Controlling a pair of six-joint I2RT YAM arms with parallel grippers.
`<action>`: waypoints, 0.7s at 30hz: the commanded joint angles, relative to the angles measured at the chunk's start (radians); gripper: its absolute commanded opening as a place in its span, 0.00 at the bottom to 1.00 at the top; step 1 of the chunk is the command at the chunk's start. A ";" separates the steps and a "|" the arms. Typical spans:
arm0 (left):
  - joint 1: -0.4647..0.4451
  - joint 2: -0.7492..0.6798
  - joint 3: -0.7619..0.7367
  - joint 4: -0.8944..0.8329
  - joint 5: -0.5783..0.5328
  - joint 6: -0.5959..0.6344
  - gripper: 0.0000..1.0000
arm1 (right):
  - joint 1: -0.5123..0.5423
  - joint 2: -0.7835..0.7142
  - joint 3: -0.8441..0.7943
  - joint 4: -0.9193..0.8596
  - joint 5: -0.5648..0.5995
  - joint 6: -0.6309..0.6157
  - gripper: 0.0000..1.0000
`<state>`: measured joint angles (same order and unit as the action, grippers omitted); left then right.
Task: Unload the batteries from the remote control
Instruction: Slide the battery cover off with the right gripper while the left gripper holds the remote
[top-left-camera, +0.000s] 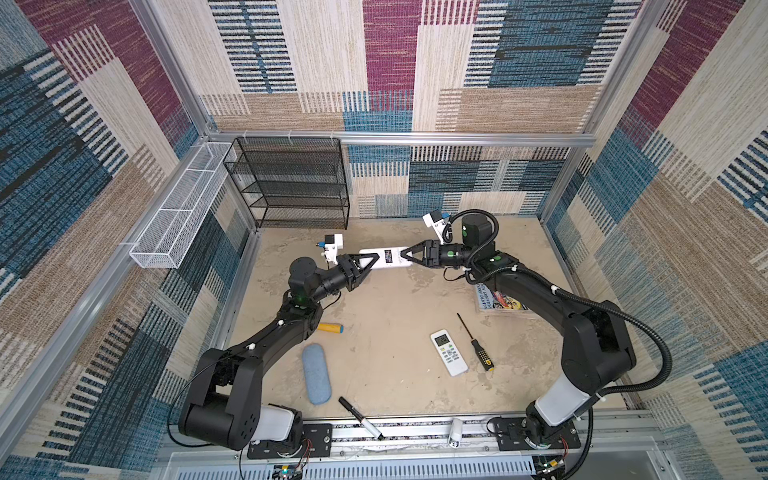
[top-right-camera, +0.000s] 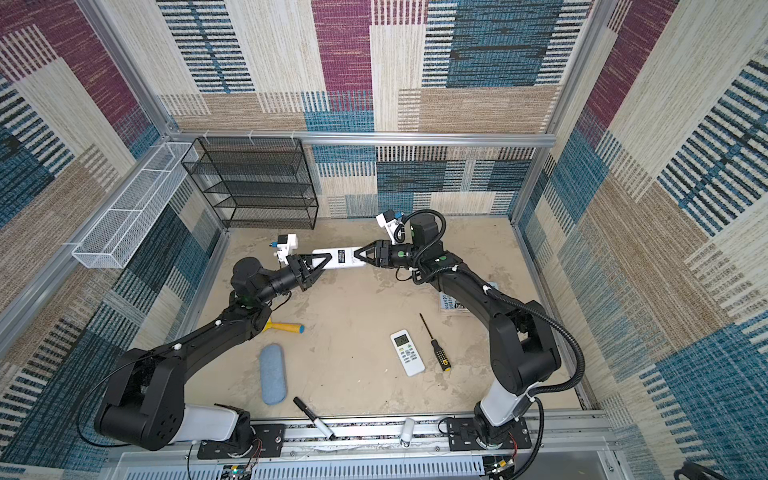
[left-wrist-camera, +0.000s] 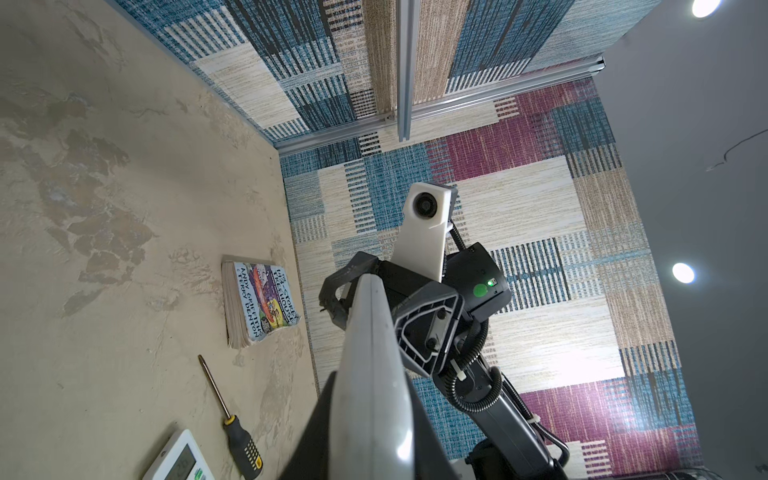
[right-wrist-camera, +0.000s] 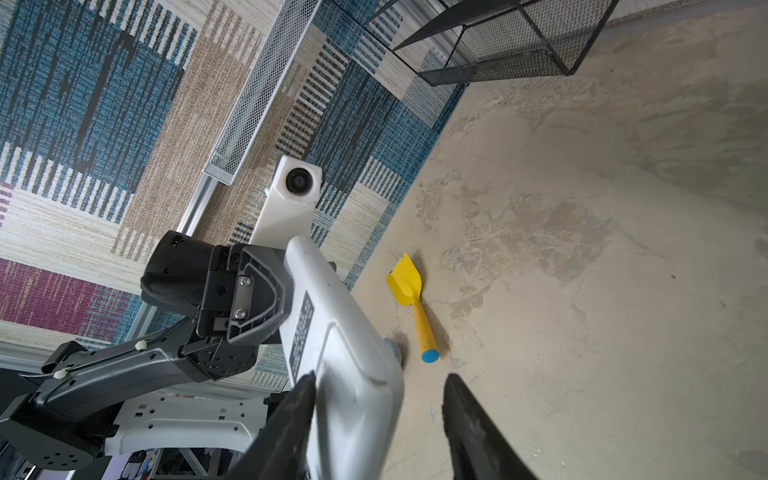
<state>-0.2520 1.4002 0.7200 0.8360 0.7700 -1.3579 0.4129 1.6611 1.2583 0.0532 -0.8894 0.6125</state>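
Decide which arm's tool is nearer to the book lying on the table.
Right. The right tool, open around one end of the raised remote, hangs just beyond the book; the left tool, shut on the remote's other end, is farther away.

Table centre (top-left-camera: 386, 320) lies bare — remote (top-left-camera: 449, 352), screwdriver (top-left-camera: 478, 350) near right; glasses case left

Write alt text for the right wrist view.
A white remote control is clamped at its far end by the left gripper; the right gripper straddles its near end, jaws open. A yellow toy shovel lies on the beige table.
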 joint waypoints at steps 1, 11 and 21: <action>0.002 -0.006 0.005 0.062 0.021 -0.003 0.18 | -0.002 -0.006 0.000 0.010 0.009 -0.004 0.45; 0.010 -0.020 -0.001 0.054 0.020 0.005 0.18 | -0.004 -0.004 -0.009 0.048 -0.018 0.024 0.35; 0.013 -0.023 -0.005 0.053 0.012 0.003 0.18 | -0.014 -0.009 -0.011 0.075 -0.024 0.043 0.30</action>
<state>-0.2394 1.3853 0.7162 0.8326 0.7692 -1.3575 0.4015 1.6566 1.2499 0.1005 -0.9081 0.6323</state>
